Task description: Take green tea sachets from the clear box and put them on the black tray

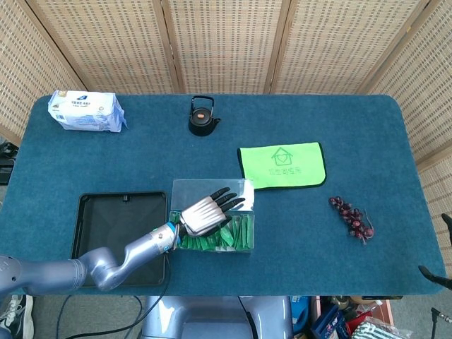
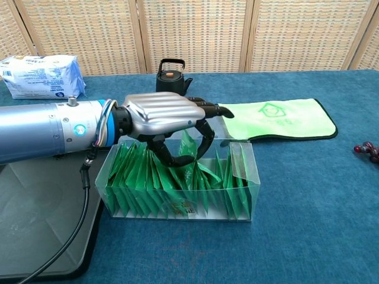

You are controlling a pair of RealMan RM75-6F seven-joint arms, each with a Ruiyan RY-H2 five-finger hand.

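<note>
The clear box (image 1: 199,189) (image 2: 244,198) stands at the table's front middle, packed with a row of upright green tea sachets (image 1: 239,236) (image 2: 140,186). My left hand (image 1: 205,214) (image 2: 163,114) hovers over the box, palm down. Its thumb and a finger pinch one sachet (image 2: 188,155), which is raised above the row. The black tray (image 1: 113,224) (image 2: 32,231) lies just left of the box, with my left forearm crossing over it. My right hand's fingertips show at the right edge of the head view.
A black kettle (image 1: 203,116) (image 2: 171,79) stands behind the box. A green cloth (image 1: 282,164) (image 2: 278,117) lies to the right of it, dark grapes (image 1: 351,217) (image 2: 368,149) further right. A tissue pack (image 1: 86,111) (image 2: 41,76) sits at the back left.
</note>
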